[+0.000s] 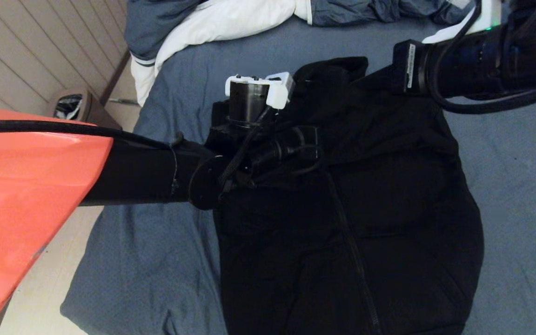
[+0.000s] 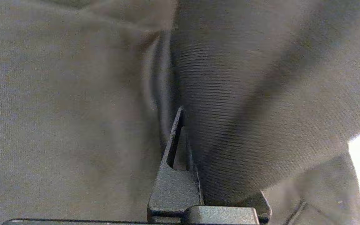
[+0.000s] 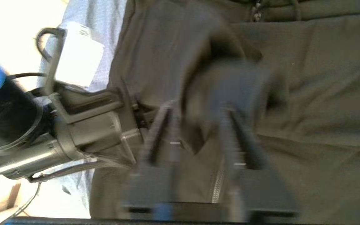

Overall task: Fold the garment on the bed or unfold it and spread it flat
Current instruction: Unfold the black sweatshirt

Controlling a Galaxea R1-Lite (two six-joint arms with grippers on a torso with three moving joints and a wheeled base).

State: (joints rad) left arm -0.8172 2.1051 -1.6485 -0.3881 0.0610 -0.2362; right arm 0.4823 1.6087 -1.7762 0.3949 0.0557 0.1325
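The black hooded sweatshirt (image 1: 365, 209) is spread over the middle of the bed (image 1: 156, 260), on its blue-grey sheet, with the front zipper (image 3: 217, 184) seen running along it. At the sweatshirt's upper left edge, the left gripper (image 2: 195, 137) is clamped on a ribbed band of the fabric, its fingers (image 2: 175, 175) pressed together around it. The right gripper (image 3: 198, 131) is held just above the dark cloth near the zipper, its fingers apart and nothing between them. A rumpled blue-grey duvet (image 1: 212, 18) with white lining is heaped at the bed's far end.
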